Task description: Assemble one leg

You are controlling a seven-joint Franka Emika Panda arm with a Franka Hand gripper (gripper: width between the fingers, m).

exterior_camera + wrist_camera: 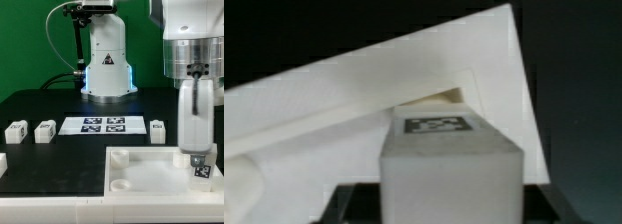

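My gripper (198,150) is shut on a leg (200,166), a small white post with a black-and-white tag facing the camera. It holds the leg upright over the near corner of the large white tray (140,176) at the exterior view's right. I cannot tell whether the leg's lower end touches the tray. In the wrist view the leg (446,165) fills the middle between my dark fingertips (352,206), with its tag on a long side face and the tray (367,95) beyond it. My gripper (446,208) is clamped on both of the leg's sides.
Three more legs lie on the black table: two at the exterior view's left (15,130) (45,130) and one (157,129) right of the marker board (103,125). Another white piece (2,160) shows at the left edge. The robot base (108,65) stands behind.
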